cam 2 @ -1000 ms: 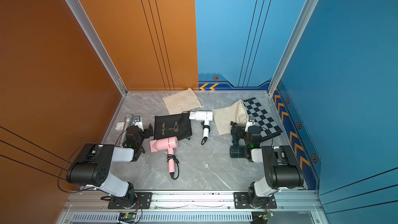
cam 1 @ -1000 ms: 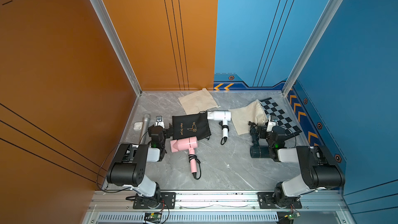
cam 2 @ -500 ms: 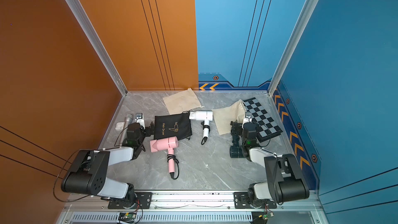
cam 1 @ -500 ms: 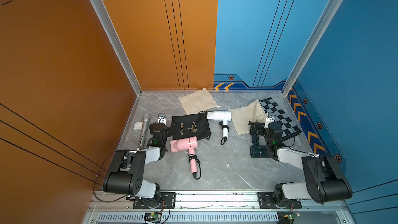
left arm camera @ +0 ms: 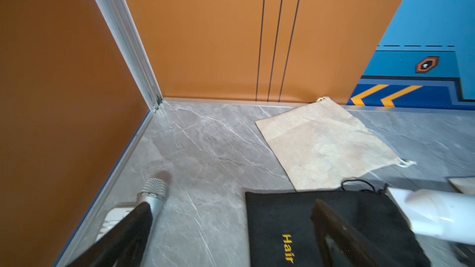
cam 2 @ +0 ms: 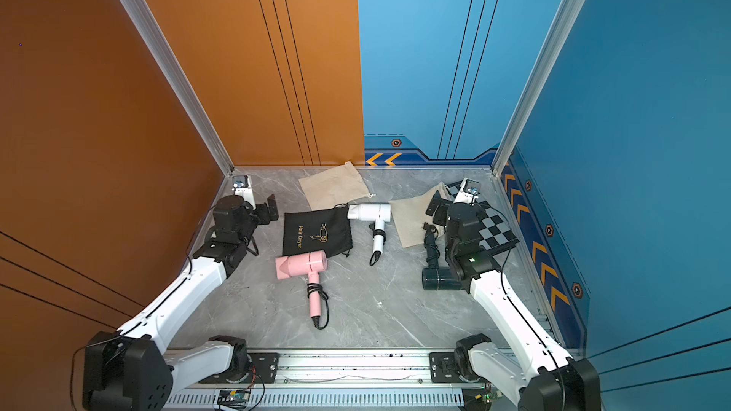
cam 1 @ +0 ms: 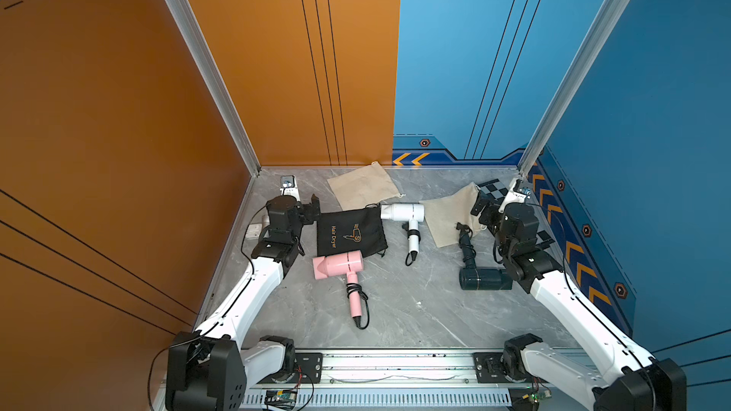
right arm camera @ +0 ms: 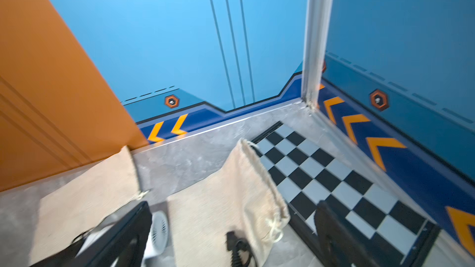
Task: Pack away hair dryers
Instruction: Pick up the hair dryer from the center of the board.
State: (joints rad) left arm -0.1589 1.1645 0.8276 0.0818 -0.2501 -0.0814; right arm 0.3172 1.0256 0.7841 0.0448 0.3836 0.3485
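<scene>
Three hair dryers lie on the marble floor: a pink dryer (cam 1: 338,264) (cam 2: 302,264) in the middle front, a white dryer (cam 1: 403,212) (cam 2: 370,212) (left arm camera: 437,214) behind it, and a dark teal dryer (cam 1: 484,279) (cam 2: 439,279) on the right. The teal one's corded handle rests on a beige pouch (cam 1: 451,215) (right arm camera: 226,201). My left gripper (cam 1: 310,209) (cam 2: 267,209) (left arm camera: 231,202) hangs open and empty at the left edge of the black pouch (cam 1: 350,231) (left arm camera: 282,214). My right gripper (cam 1: 483,209) (cam 2: 436,209) (right arm camera: 232,204) is open and empty above that beige pouch's drawstring end.
A second beige pouch (cam 1: 362,185) (left arm camera: 323,145) lies flat by the back wall. A silver rod (left arm camera: 153,191) and a small white block (cam 1: 253,231) sit along the left wall. A checkerboard (cam 1: 494,189) (right arm camera: 321,175) lies in the back right corner.
Both arms have unfolded and risen, lifting the open grippers higher above the table. The dryers and pouches have not moved.
</scene>
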